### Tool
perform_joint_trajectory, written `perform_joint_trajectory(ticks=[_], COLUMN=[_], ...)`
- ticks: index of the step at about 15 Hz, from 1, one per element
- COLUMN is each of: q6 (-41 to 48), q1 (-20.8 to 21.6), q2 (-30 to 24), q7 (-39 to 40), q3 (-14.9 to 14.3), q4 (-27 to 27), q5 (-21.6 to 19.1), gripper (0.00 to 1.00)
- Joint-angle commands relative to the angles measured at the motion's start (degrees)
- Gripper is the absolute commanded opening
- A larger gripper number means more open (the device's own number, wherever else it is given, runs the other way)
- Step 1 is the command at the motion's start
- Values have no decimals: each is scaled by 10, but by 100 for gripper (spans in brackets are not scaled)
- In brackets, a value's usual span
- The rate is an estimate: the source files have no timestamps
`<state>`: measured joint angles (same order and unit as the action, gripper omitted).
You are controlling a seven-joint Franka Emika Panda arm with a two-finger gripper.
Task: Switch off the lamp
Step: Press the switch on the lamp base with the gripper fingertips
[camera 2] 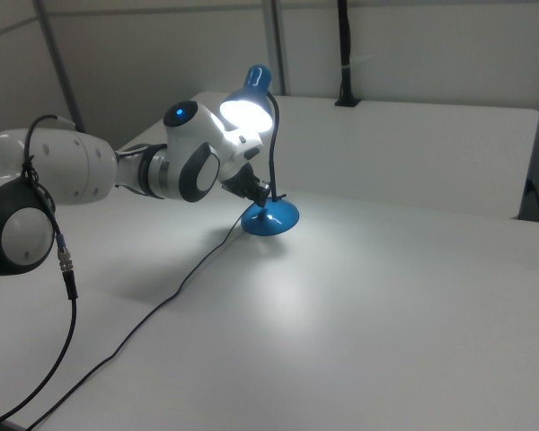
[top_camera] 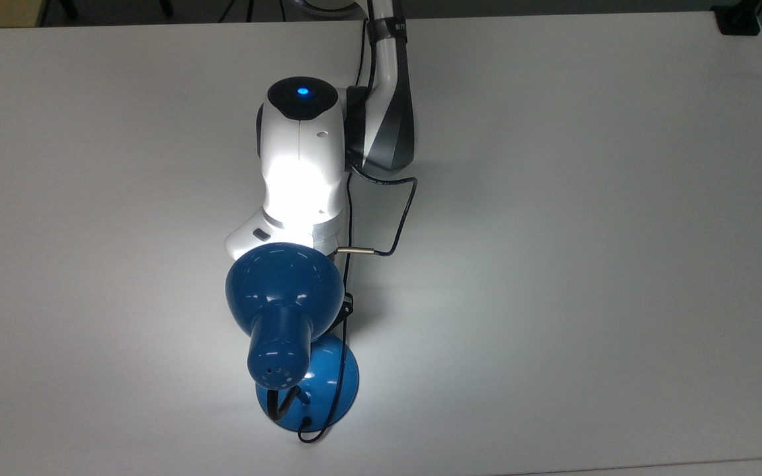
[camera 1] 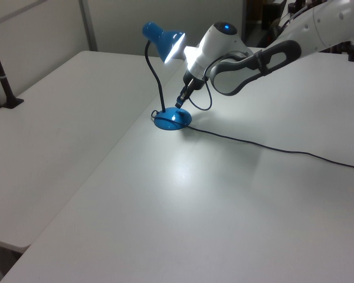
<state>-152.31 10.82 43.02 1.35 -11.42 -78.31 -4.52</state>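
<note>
- The lamp (top_camera: 285,311) stands on the white tabletop (top_camera: 586,231) at about six o'clock in the top view, near the lower edge, and it is lit: a bright pool of light lies on the tabletop around it.
- Its round blue base (camera 1: 172,119) rests flat. The black flexible neck (camera 1: 154,76) rises from the base's rear and curves over to the bell-shaped shade (camera 2: 251,101).
- In the top view the shade covers the upper part of the base and its mouth opens toward twelve o'clock. The vent holes (top_camera: 275,375) at its rear face six o'clock.
- The thin black cord (camera 1: 271,147) leaves the base and runs across the tabletop toward three o'clock in the left view.
- My arm (top_camera: 301,165) reaches in from twelve o'clock in the top view, and its white wrist sits just beside the shade's rim, brightly lit by the lamp.
- My pincer (camera 1: 180,104) points down under the shade, its tip just above the base at the base's one o'clock side in the left view. In the right view it (camera 2: 259,190) sits at about ten o'clock of the base, close beside the neck.
- I cannot tell whether the tip touches the base, but my pincer is shut.
- A black cable (top_camera: 387,225) loops off my wrist toward three o'clock in the top view.
</note>
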Motion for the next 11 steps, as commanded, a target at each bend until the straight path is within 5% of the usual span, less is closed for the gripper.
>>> perform_joint_trajectory(ticks=[1, 11], q6=[-4, -4], q1=[10, 13], q2=[15, 8], q7=[-7, 51], q3=[-6, -7], q4=[11, -41], q5=[1, 7], gripper=[0, 0])
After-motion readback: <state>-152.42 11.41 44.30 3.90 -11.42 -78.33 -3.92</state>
